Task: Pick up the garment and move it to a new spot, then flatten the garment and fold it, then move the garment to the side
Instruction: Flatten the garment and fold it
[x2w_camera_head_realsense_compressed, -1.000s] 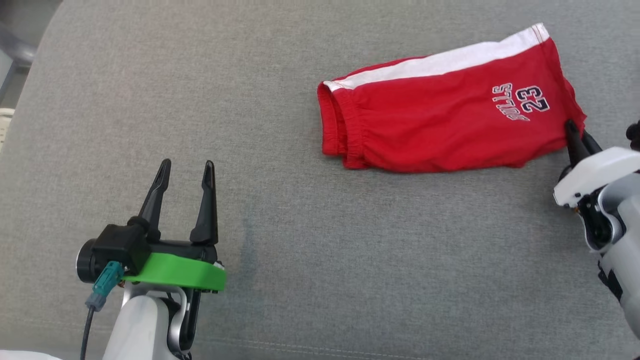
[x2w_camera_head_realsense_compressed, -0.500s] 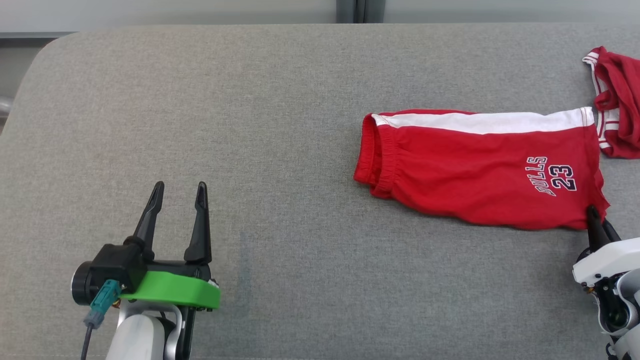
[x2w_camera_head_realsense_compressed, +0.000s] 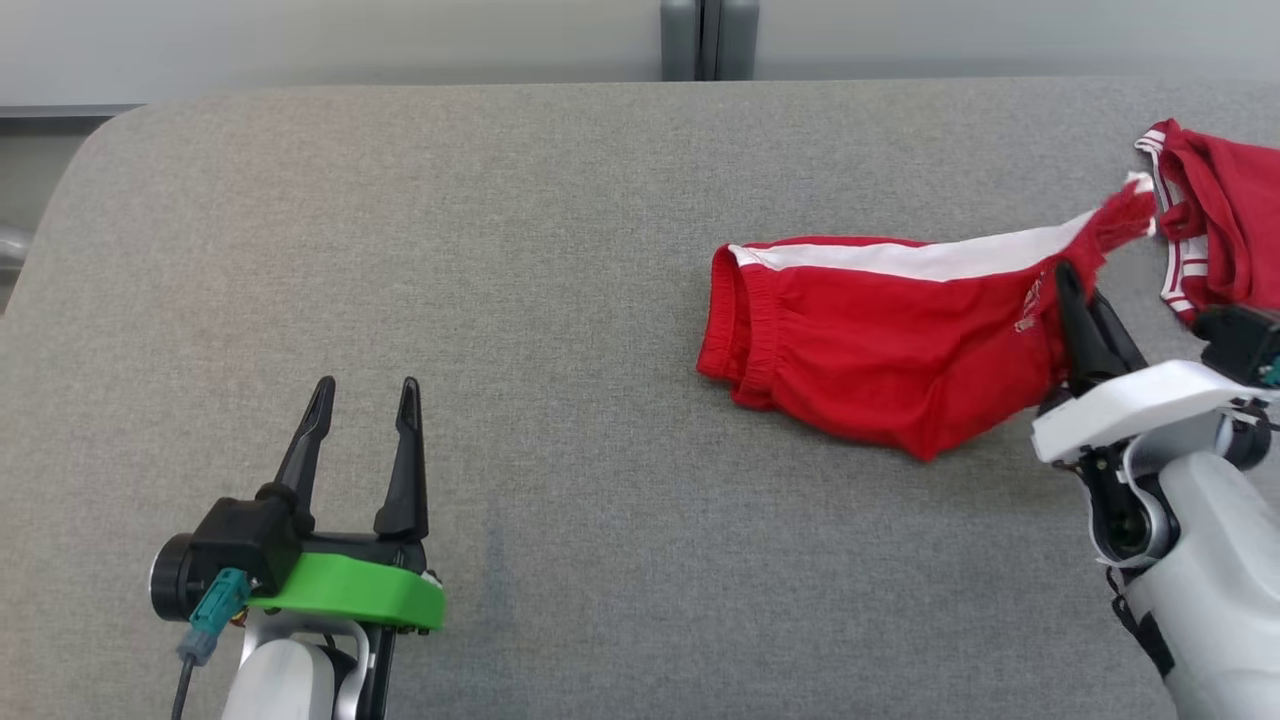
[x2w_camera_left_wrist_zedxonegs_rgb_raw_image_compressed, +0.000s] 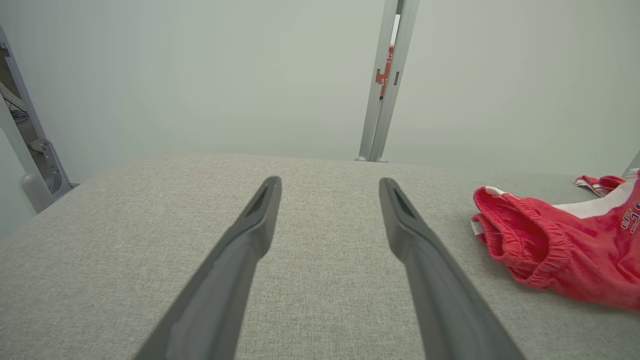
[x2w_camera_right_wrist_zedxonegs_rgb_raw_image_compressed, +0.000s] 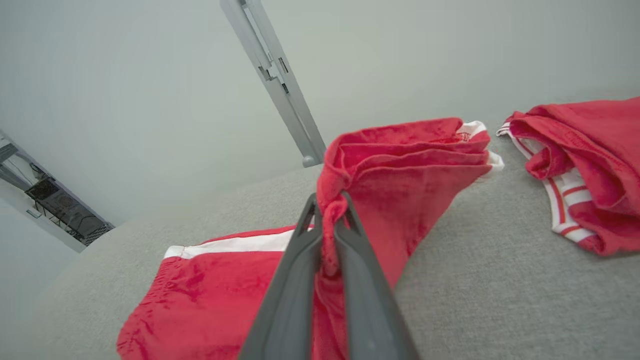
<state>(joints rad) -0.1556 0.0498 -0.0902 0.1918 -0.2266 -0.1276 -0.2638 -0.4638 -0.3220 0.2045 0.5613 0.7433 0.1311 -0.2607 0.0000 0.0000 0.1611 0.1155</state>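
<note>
Shorts (x2w_camera_head_realsense_compressed: 870, 360) on grey cushion (x2w_camera_head_realsense_compressed: 500, 250), hem corner tight between right jaws; left jaws wide apart, empty.

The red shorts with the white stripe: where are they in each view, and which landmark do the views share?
Head view: the red shorts lie right of centre, one end raised by the right tool.
Left wrist view: the red shorts are at the right edge.
Right wrist view: the red shorts are central, pinched in the right tool.
Shared landmark: the grey post behind the table.
</note>
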